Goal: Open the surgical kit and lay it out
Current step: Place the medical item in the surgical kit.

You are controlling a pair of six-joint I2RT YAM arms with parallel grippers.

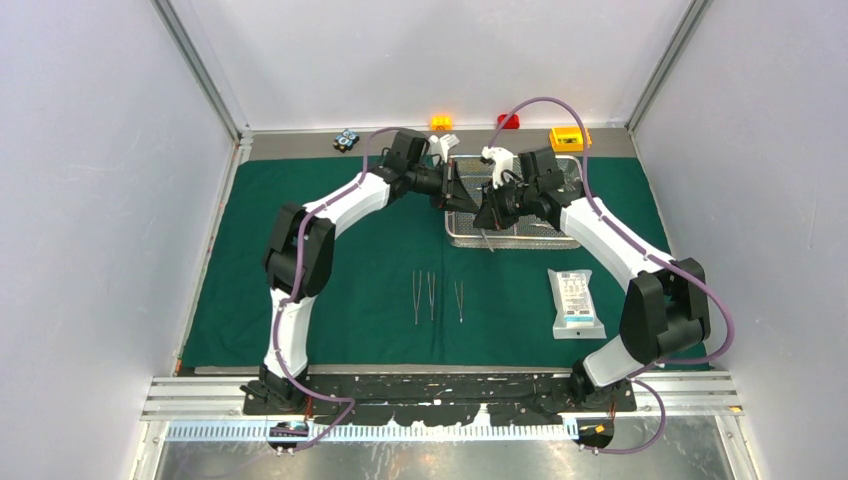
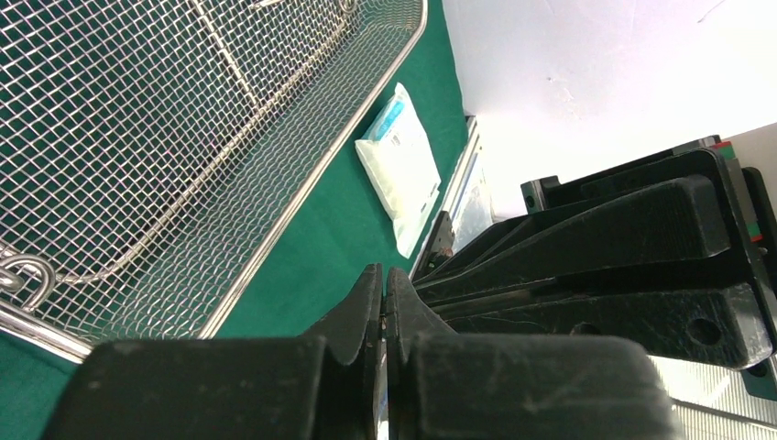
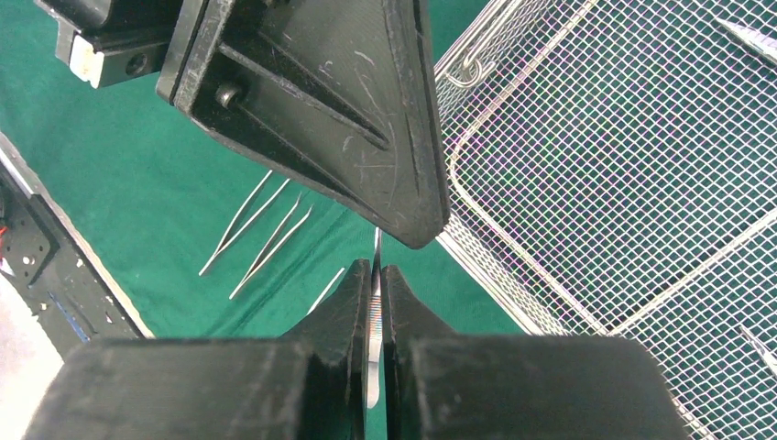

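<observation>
The dark green drape [image 1: 330, 250] lies spread flat on the table. The steel wire-mesh tray [image 1: 565, 238] stands on it at the back centre, and also shows in the left wrist view [image 2: 183, 137] and the right wrist view [image 3: 596, 165]. Three slim silver tweezers [image 1: 431, 296] lie side by side in front of it [image 3: 266, 234]. The flat white pouch [image 1: 575, 303] lies to the right [image 2: 403, 165]. My right gripper [image 1: 488, 222] [image 3: 377, 275] is shut on a slim silver forceps [image 3: 375, 302] above the tray's near left corner. My left gripper [image 1: 474, 198] [image 2: 385, 280] is shut beside it, on the same forceps.
A yellow box [image 1: 568, 139], a red block [image 1: 509, 122], an orange block [image 1: 441, 122] and a small dark object [image 1: 346, 139] stand along the back edge. Slim instruments remain in the tray [image 3: 747, 37]. White walls enclose three sides.
</observation>
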